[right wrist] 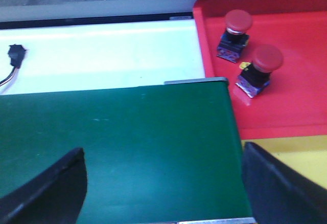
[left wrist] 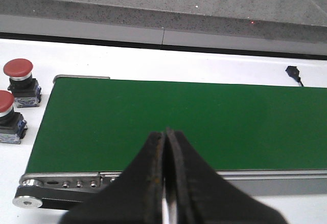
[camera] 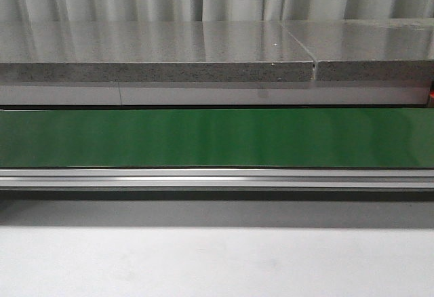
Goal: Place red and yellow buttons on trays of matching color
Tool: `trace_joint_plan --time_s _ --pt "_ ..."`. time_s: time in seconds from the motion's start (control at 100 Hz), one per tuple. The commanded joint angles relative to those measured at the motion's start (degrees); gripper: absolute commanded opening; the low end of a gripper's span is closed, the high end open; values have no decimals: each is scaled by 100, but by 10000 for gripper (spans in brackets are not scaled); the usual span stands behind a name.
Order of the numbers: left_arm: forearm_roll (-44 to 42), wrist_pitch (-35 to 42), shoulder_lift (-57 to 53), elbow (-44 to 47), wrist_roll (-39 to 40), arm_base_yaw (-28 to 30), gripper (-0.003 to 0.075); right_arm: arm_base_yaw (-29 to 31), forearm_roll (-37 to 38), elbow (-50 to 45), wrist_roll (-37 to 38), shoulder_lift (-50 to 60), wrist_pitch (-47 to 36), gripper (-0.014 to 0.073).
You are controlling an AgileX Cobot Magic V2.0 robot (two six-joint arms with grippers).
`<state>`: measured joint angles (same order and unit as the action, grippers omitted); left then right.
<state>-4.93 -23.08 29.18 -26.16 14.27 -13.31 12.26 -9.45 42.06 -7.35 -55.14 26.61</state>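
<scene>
In the right wrist view two red buttons stand on the red tray, and a strip of the yellow tray shows beside it. My right gripper hangs open over the end of the green belt, empty. In the left wrist view two more red buttons stand on the white table beside the belt's other end. My left gripper is shut over the belt with nothing in it. No yellow button shows. Neither gripper shows in the front view.
The green conveyor belt runs across the front view, with a metal rail in front and a grey stone ledge behind. A black cable plug lies on the white table beyond the belt.
</scene>
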Motion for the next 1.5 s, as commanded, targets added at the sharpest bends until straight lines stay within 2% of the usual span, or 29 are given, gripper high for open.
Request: trace_joint_plan --time_s 0.0,0.06,0.13,0.35,0.59,1.27,1.36,1.41,1.49 --pt "25 429 12 -170 42 -45 -19 -210 37 210 -76 109 -231 612" --pt "25 429 12 -170 42 -45 -19 -319 51 210 -81 206 -140 608" --pt "25 429 12 -170 42 -45 -19 -369 97 210 -88 305 -65 556" --pt "25 429 12 -170 42 -45 -19 -369 244 210 -88 765 19 197" --pt "25 429 12 -170 42 -45 -19 -369 249 200 -90 1007 220 -71" --pt "-8 429 12 -170 42 -45 -9 -369 249 200 -90 1007 240 -68" --pt "-8 429 12 -170 42 -45 76 -369 249 200 -90 1007 240 -68" --pt "-8 418 12 -170 42 -45 158 -369 249 200 -90 1007 240 -68" --pt "-8 418 12 -170 42 -45 338 -369 249 200 -90 1007 240 -68"
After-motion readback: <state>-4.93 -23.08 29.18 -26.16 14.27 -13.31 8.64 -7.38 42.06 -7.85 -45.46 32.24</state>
